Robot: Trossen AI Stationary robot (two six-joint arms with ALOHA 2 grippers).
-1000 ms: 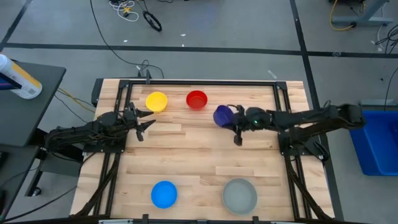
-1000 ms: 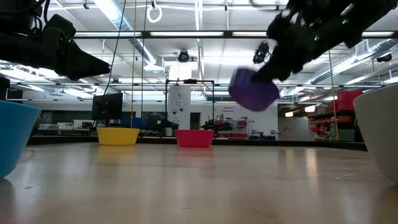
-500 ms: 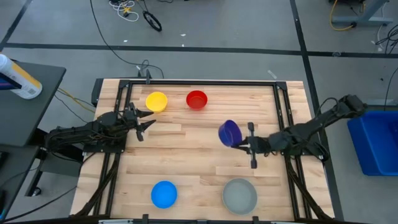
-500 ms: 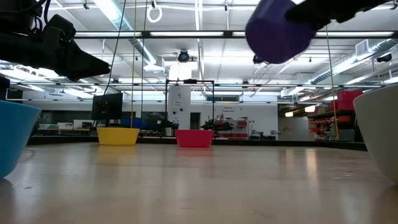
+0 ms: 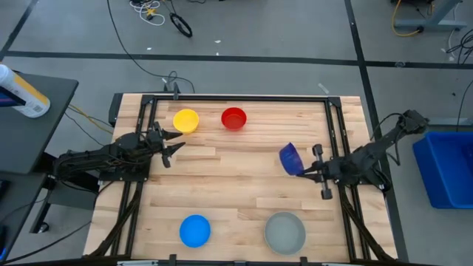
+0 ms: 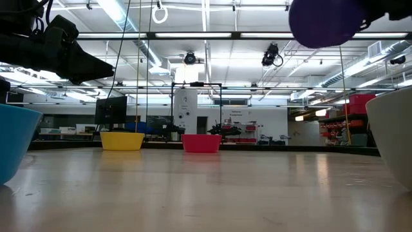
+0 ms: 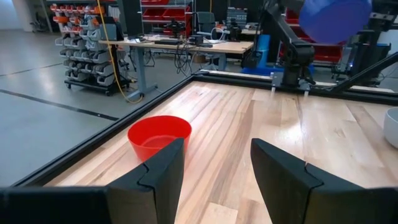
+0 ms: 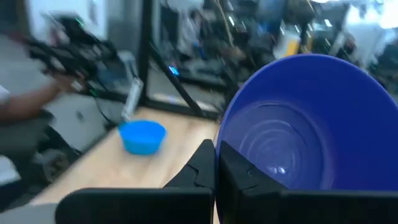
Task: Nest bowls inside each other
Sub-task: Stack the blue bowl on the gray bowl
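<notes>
1. Right gripper (image 5: 304, 171): clamped together on the rim of the dark blue bowl (image 5: 290, 158), one finger inside the wall and one outside, as the right wrist view shows
2. The dark blue bowl hangs from the gripper well above the table (image 5: 244, 188), tipped on its side, on the far side of the fingers from the arm
3. The grey bowl (image 5: 285, 232) sits on the table near the gripper, toward the front edge; the light blue bowl (image 5: 195, 230) sits farther off along the same edge
4. The red bowl (image 5: 233, 118) and yellow bowl (image 5: 185, 120) stand side by side, apart from each other, well away from the gripper at the far edge
5. Left gripper (image 5: 171, 146): fingers apart, holding nothing, waiting just short of the yellow bowl, with the red bowl ahead of it in the left wrist view
6. Risk: the grip takes only a thin rim; a quick swing is likely to let the bowl pivot or slip out
7. Risk: released while tipped, the bowl may land on edge and roll instead of seating in another bowl
8. Risk: a release off-centre over the grey bowl may catch its rim and push it aside
9. Appearance: the dark blue bowl is small, round, smooth plastic, deep blue inside, with faint concentric rings on its floor and an even rim
</notes>
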